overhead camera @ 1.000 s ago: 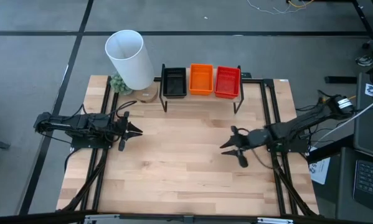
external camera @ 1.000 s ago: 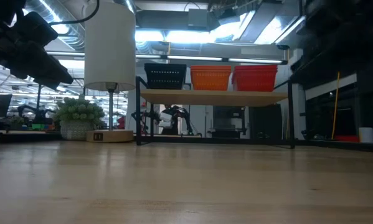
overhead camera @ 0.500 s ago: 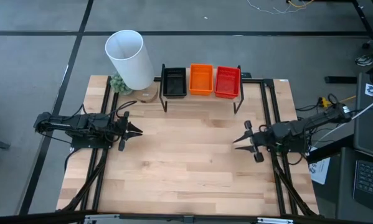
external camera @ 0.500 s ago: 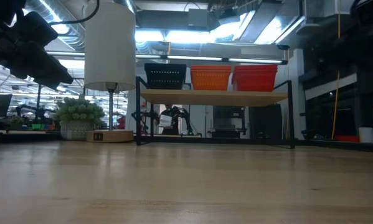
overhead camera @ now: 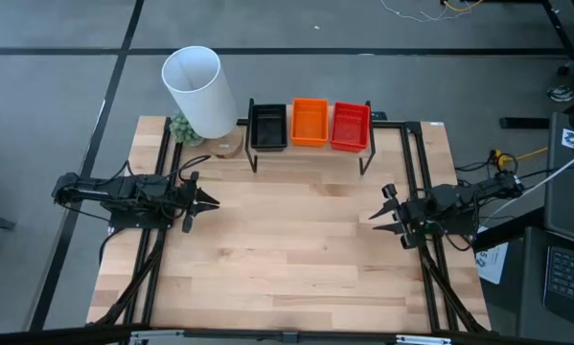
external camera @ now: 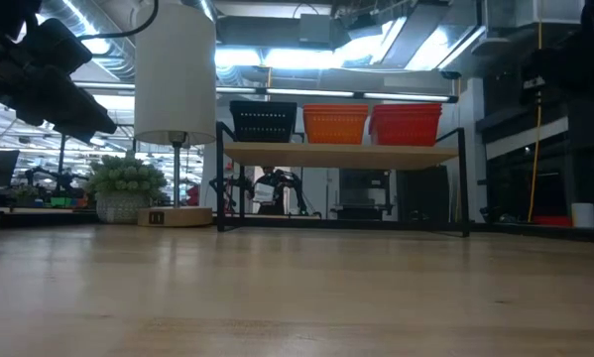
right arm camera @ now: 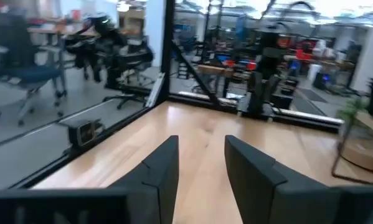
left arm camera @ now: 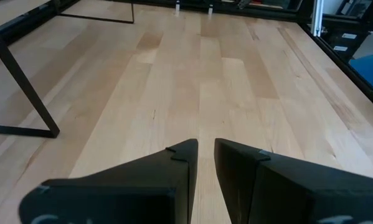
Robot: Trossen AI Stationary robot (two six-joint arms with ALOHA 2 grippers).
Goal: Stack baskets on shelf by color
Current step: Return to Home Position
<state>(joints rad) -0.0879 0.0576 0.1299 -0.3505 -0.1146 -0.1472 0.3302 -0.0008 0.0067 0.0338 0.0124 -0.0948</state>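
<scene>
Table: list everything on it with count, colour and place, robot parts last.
black baskets: one stack, black, shelf's left end; number in each stack unclear
orange baskets: one stack, orange, shelf's middle
red baskets: one stack, red, shelf's right end
shelf: one, light wood on black legs, table's far edge
lamp: one, white shade, wooden base, left of shelf
plant: one, green, beside lamp
left gripper: one, dark, table's left side, jaws nearly closed, empty
right gripper: one, dark, table's right side, jaws slightly apart, empty
</scene>
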